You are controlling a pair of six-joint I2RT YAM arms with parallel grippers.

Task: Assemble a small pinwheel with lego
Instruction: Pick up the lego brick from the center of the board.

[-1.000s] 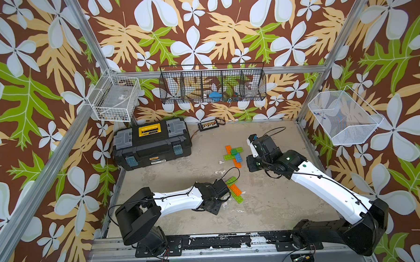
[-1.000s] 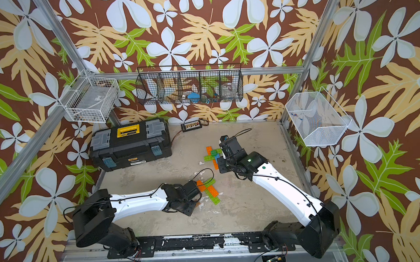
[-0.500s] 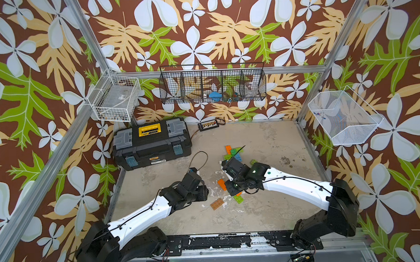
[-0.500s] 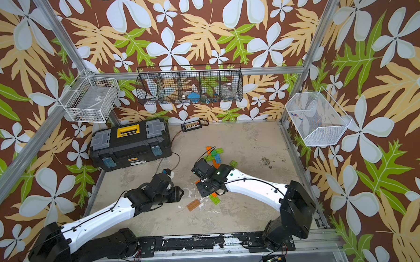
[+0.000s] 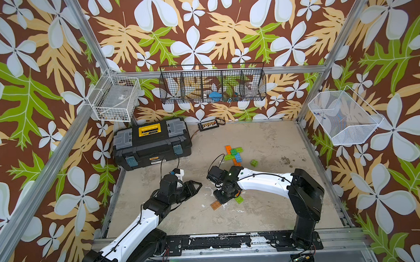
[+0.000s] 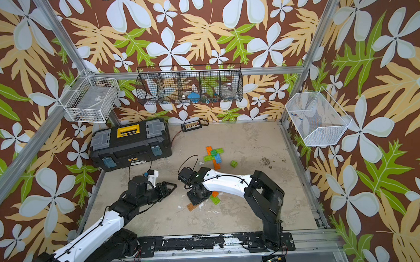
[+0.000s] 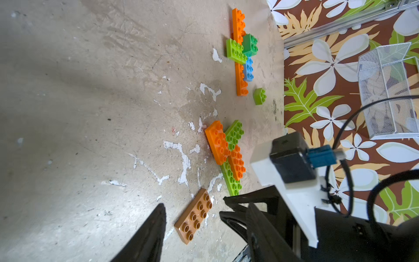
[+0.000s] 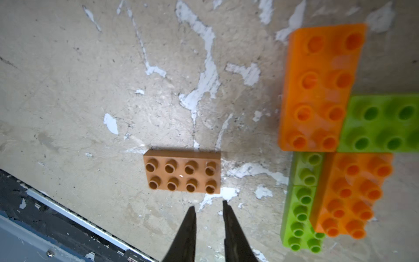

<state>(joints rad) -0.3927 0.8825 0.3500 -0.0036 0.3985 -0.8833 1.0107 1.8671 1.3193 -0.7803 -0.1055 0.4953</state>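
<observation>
Right end effector (image 8: 208, 205): jaws a narrow gap apart, nothing between them, holding nothing. It points down at the desk (image 5: 265, 139), tips just beside one long edge of the brown brick (image 8: 182, 173) and not touching it. The brown brick, a flat 2x4, lies studs up and alone on the desk near the front rail, seen in both top views.

Left end effector (image 5: 198, 185): jaws apart, empty, low over bare desk. It points toward the right arm and sits near the brown brick but clear of it.

Near cluster (image 7: 229, 156), just beside the brown brick: at least five bricks, two orange and the rest lime, studs up. One orange brick (image 8: 317, 90) sits highest, with a lime brick (image 8: 383, 123) tucked against its side. The second orange brick (image 8: 353, 195) lies alongside a long lime strip (image 8: 301, 204). All touch or overlap; whether they are pressed together cannot be told. The right arm partly covers this cluster in both top views.

Far cross (image 5: 233, 153), toward the back of the desk and well apart from both arms: orange and lime bricks crossed, a dark green square on top at the centre, a blue brick beside it. A loose lime square (image 5: 254, 162) lies just beside the cross, not touching.

Black toolbox (image 5: 151, 144) at the back left of the desk.
</observation>
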